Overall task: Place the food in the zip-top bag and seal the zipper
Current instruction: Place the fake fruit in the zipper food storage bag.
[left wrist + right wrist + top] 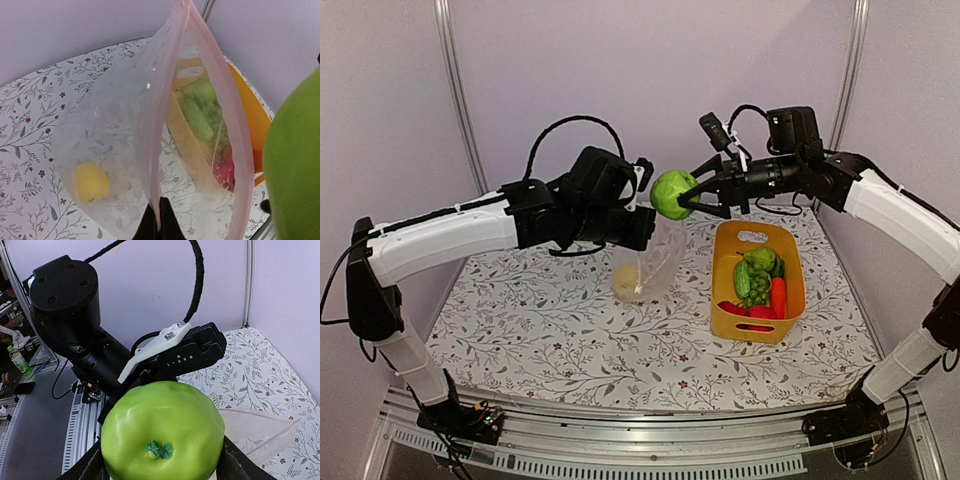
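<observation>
My left gripper [642, 228] is shut on the rim of the clear zip-top bag [650, 262] and holds it up with its mouth open; in the left wrist view the fingertips [159, 220] pinch the pinkish zipper edge [150, 125]. A yellow round piece [91, 181] lies in the bag's bottom [626, 282]. My right gripper [692, 197] is shut on a round green piece [672, 193] and holds it just above the bag's mouth, next to the left wrist. It fills the bottom middle of the right wrist view [162, 437] and shows in the left wrist view [292, 165].
A yellow basket [724, 300] stands right of the bag, holding a green grape bunch [756, 282], a red-orange carrot [778, 296], a green piece [760, 259] and red pieces [752, 312]. Tent walls and poles close in the back.
</observation>
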`<state>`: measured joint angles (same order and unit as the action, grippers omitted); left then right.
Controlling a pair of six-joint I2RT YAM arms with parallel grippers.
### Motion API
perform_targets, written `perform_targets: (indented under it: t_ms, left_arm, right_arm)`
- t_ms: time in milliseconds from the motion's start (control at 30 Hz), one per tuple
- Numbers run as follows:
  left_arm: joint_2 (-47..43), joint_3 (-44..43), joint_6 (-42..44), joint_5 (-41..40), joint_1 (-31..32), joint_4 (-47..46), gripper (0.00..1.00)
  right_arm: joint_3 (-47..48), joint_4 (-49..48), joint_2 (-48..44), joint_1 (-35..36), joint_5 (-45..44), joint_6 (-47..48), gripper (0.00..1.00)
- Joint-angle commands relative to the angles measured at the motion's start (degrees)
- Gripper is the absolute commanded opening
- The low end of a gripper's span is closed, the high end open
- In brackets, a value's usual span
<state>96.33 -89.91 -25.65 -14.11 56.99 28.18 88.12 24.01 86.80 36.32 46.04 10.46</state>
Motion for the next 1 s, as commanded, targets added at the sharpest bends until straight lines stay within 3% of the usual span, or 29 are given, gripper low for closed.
perform_targets:
  t_ms: [0,267,567,800,967]
  left_arm:
    - [-1.6,1.0,-0.8,0.6,0.3,-1.2,0.00]
    - [-2.7,1.7,-2.1,0.2,0.3,-1.8,0.00]
    - [-4.6,3.4,-2.6,-1.4,0.3,-3.0,0.00]
    - [-4.0,3.1,-2.5,-0.3,0.2,-3.8,0.00]
    - [-2.7,2.8,-3.1,1.7,0.4,-4.9,0.00]
  right_arm:
    - [-0.1,-5.0,1.9,0.5,3.9,-3.4,0.45]
    - [-3.8,-8.1,4.9,0.5,3.2,-5.2,0.45]
    - [-8.2,-8.2,3.5,0.5,-5.5,-2.7,0.45]
    - [-8.1,-6.3,3.1,0.7,-14.5,-0.5,0.46]
    - [-4.9,-3.0,5.7,3.5,-26.3,2.5,0.51]
